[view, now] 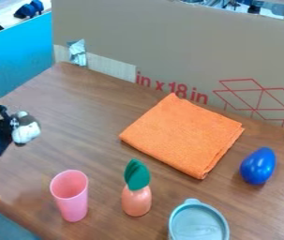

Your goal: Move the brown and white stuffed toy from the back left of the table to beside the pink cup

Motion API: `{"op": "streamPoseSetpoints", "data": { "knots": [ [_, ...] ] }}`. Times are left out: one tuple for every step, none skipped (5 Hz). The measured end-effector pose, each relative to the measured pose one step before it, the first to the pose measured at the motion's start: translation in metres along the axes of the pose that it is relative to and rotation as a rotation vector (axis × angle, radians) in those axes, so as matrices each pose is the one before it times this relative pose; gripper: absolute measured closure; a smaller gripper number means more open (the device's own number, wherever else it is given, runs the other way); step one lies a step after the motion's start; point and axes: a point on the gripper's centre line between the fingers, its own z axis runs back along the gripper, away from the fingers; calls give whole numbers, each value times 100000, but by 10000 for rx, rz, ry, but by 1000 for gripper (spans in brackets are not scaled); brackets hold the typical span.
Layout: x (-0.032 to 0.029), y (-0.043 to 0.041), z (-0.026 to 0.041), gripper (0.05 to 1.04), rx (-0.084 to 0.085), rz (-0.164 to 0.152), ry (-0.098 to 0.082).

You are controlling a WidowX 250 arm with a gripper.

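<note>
Gripper [16,126] hanging over the table's [97,140] left side, pale object [27,128] showing at its tip, can't tell if jaws are clamping it or standing apart; pink cup [72,201] and folded orange cloth [183,133] resting clear, no finished or remaining step showing.

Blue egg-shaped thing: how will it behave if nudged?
The blue egg-shaped thing will probably roll, likely in a curve, given its rounded, tapered form. Its smooth, shiny surface may feel slippery. Nothing touches its sides, so little would stop it.
</note>
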Motion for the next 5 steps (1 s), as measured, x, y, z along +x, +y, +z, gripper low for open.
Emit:
{"op": "streamPoseSetpoints", "data": {
  "knots": [
    [-835,-1671,-1064,966,-328,-495,485],
    [187,-360,-770,966,89,29,153],
    [720,610,-1576,966,596,-338,98],
    [80,593,-1703,966,-72,-94,589],
    [85,234,-396,966,-15,136,170]
  ]
}}
